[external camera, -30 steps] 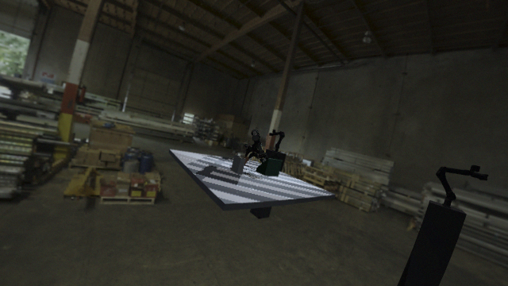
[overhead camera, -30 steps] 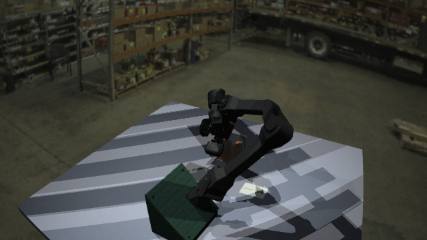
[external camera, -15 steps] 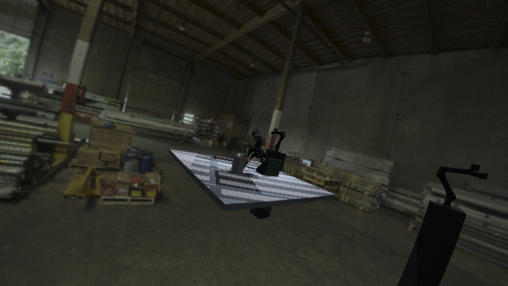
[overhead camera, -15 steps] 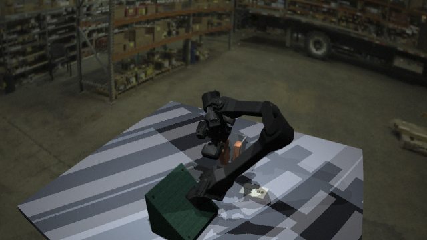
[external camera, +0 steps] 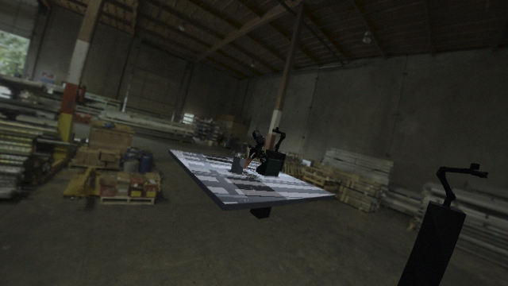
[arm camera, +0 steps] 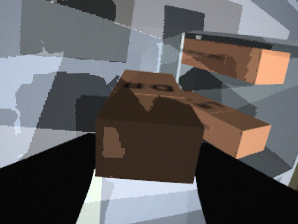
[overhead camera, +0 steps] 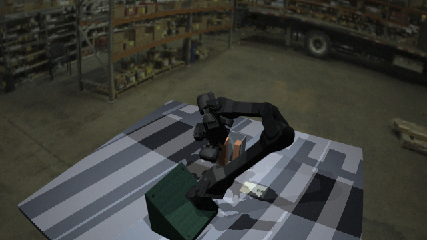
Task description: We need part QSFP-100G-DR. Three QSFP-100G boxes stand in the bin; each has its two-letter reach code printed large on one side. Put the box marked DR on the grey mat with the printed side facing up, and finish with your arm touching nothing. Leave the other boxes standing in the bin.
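My gripper (arm camera: pixel 147 148) (overhead camera: pixel 218 139) is shut on a brown-orange box (arm camera: pixel 150 150). Dark upside-down letters reading DR show on the box's upper face in the wrist view; its plain end faces the camera. The two other orange boxes, one at the upper right (arm camera: pixel 272 67) and one just right of the held box (arm camera: pixel 235 125), are in the see-through grey bin (arm camera: pixel 181 57) (external camera: pixel 237 164). The held box partly hides the nearer one. A grey-brown patch (overhead camera: pixel 200 168), seemingly the grey mat, lies left of the bin, partly hidden by the arm.
A dark green slanted block (overhead camera: pixel 175 198) (external camera: pixel 273 164) stands near the arm's base. A pale card (overhead camera: pixel 247 186) printed DR lies on the striped table (overhead camera: pixel 110 187). The arm's links cross in front of the bin in the top view.
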You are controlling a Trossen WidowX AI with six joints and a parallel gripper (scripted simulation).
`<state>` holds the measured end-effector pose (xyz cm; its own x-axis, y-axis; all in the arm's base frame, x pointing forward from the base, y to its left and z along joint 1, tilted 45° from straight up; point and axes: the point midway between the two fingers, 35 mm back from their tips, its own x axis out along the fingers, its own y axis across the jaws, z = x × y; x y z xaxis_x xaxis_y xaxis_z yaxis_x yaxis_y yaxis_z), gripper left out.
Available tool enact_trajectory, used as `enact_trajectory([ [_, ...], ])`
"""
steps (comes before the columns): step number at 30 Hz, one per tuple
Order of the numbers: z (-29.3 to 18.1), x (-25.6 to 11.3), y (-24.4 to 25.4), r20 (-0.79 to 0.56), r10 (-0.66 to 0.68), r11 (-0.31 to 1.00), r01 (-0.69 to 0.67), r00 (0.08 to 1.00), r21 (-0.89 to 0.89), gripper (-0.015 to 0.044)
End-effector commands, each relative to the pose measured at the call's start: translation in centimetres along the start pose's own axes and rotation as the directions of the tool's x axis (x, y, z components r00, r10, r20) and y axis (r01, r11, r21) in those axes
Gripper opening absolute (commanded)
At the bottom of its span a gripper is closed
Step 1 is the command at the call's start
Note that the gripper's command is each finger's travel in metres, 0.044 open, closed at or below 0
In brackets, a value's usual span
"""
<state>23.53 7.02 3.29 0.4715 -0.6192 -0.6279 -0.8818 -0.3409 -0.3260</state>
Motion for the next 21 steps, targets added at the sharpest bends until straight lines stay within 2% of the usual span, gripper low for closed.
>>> enact_trajectory([
  [1, -0.2, -0.2, 0.0, 0.005, -0.003, 1.000, 0.003, 1.000, 0.005, 0.0158],
  [21, -3.5, -0.2, -0.1, 0.005, -0.002, 1.000, 0.002, 1.000, 0.003, 0.0158],
])
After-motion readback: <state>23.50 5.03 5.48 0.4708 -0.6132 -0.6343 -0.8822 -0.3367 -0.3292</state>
